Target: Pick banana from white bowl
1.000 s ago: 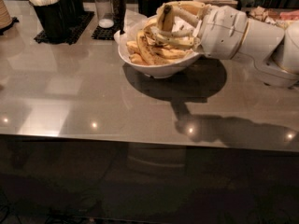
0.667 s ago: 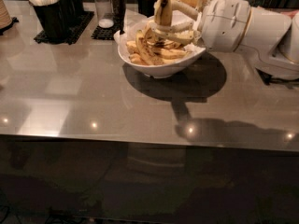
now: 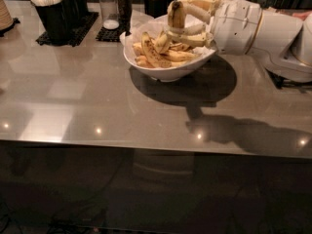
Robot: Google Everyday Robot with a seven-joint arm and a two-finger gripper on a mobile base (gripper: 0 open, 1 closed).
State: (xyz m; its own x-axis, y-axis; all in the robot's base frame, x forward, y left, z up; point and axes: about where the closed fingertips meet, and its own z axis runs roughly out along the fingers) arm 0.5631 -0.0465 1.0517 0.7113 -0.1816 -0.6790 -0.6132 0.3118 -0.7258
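Noted gripper (image 3: 181, 24) over bowl (image 3: 165, 71) near far edge of surface (image 3: 97, 99), right of centre, fingers (image 3: 195, 8) clamped on banana (image 3: 176, 14), held upright above bowl, more fruit (image 3: 153, 52) lying inside.

A: What stands along the far edge of the glossy grey table (image 3: 78, 101)?
B: On the left, two black cups (image 3: 54, 18) on a black mat (image 3: 73, 33), stuffed with white items — I can't tell what. Beside them are a salt shaker (image 3: 108, 11) and a pepper shaker (image 3: 123, 4).
A: And further along?
B: Another black cup (image 3: 157, 4), holding wooden sticks; the gripper (image 3: 178, 18) hangs just right of it. A tan ribbed stack (image 3: 4, 14) sits at the far left edge.
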